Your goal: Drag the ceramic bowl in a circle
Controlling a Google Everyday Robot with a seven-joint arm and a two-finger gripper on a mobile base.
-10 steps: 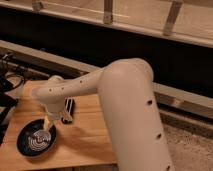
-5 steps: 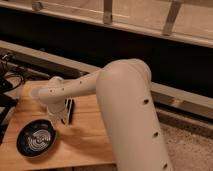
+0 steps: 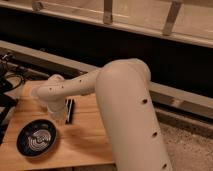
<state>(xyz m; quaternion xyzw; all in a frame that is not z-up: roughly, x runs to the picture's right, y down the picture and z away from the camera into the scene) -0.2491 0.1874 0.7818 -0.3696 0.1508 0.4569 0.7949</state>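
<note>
The hand (image 3: 69, 111) hung from the end of the pale arm (image 3: 80, 87) over the wooden bench (image 3: 85, 142), a pale shape pointing down just past the wrist. From where I stood I could not tell how far open it was. Nothing seemed to be held in it. It looked close to the bench top, though whether it touched the wood I couldn't say.

The ceramic bowl (image 3: 36, 138) sat flat near the front left corner of the bench, black and glossy, with white curved lines ringing its inside. It lay near the hand, below and to the left of it, with a strip of bare wood showing between the two. So the hand was not on the bowl.

As for the job, I'd judge that no dragging was under way at that moment. The bench showed no mark of a circle, so how much of the loop was done I could not say. What seemed left was to bring the hand to the rim, catch it, and sweep the bowl round on the wood without running it off the near edge.

A tangle of dark cables (image 3: 9, 75) lay off the bench's left end.
</note>
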